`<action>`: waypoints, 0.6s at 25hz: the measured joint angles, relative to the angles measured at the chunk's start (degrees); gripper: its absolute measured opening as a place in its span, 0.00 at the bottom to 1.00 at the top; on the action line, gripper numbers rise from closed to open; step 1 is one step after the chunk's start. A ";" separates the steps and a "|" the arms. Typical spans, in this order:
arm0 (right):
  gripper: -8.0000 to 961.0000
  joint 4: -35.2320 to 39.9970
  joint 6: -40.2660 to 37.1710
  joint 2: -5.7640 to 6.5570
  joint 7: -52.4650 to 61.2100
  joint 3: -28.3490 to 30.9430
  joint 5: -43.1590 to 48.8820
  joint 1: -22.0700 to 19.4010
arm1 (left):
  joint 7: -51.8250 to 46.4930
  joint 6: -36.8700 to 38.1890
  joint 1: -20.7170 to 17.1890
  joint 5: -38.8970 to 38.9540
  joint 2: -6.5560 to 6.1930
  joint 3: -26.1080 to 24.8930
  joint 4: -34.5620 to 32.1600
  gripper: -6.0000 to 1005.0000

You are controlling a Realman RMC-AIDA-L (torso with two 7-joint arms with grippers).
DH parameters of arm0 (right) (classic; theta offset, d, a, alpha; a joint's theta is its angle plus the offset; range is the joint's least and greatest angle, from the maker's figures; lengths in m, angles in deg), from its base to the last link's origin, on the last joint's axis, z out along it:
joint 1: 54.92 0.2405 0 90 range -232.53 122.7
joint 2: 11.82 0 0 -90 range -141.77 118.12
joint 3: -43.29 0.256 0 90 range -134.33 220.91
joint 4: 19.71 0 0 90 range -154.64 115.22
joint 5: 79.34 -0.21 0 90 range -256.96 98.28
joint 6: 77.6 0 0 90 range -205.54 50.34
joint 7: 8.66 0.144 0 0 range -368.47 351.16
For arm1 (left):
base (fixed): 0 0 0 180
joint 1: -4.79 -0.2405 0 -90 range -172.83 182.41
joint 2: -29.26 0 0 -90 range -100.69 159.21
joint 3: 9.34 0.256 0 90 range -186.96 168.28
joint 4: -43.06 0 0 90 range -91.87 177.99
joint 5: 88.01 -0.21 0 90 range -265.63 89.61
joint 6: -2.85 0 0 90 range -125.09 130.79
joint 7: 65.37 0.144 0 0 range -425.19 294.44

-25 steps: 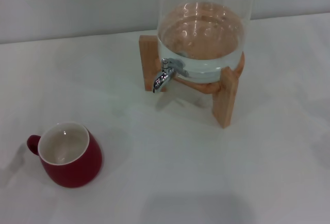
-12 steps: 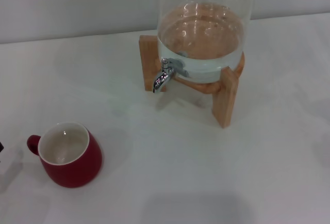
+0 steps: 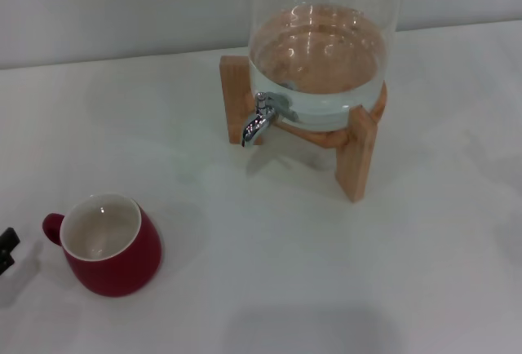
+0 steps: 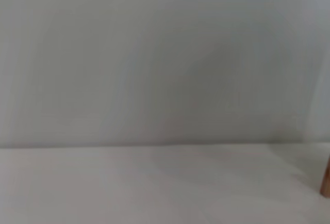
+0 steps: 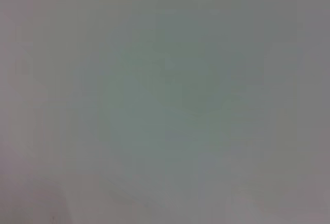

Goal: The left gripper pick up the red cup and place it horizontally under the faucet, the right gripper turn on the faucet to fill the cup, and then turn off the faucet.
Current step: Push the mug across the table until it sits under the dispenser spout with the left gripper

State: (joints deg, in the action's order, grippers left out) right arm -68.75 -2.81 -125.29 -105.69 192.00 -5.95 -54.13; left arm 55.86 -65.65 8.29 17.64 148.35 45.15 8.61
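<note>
The red cup (image 3: 110, 245) stands upright on the white table at the near left, cream inside showing, its small handle pointing left. The chrome faucet (image 3: 259, 117) sticks out from the base of the clear glass dispenser jar (image 3: 325, 44), spout curving down, well away from the cup. A black tip of my left gripper (image 3: 6, 248) shows at the left edge of the head view, just left of the cup's handle and apart from it. My right gripper is out of view.
The jar holds water and rests on a wooden cross stand (image 3: 356, 148) at the back centre. In the left wrist view there is only a pale wall, the table and a sliver of wood (image 4: 325, 181) at the edge. The right wrist view is plain grey.
The black tip of my left gripper has come into the head view from the left edge, toward the cup's handle. The cup, jar and faucet have not moved.
</note>
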 joint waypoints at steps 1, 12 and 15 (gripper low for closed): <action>0.75 0.00 0.00 -0.02 0.00 0.00 0.00 0.00 | 0.00 0.25 0.23 -0.66 0.01 -0.02 0.09 0.83; 0.75 0.00 0.04 0.00 0.00 0.00 -0.06 0.00 | -0.13 1.44 1.69 -2.82 0.09 0.09 0.97 0.83; 0.75 0.00 0.01 0.00 0.00 0.00 -0.08 0.00 | -0.35 1.56 2.25 -3.80 0.09 0.09 1.21 0.83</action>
State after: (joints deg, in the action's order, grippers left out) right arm -68.75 -2.80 -125.28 -105.69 192.00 -6.03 -54.13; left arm 55.51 -64.09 10.55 13.84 148.44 45.24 9.82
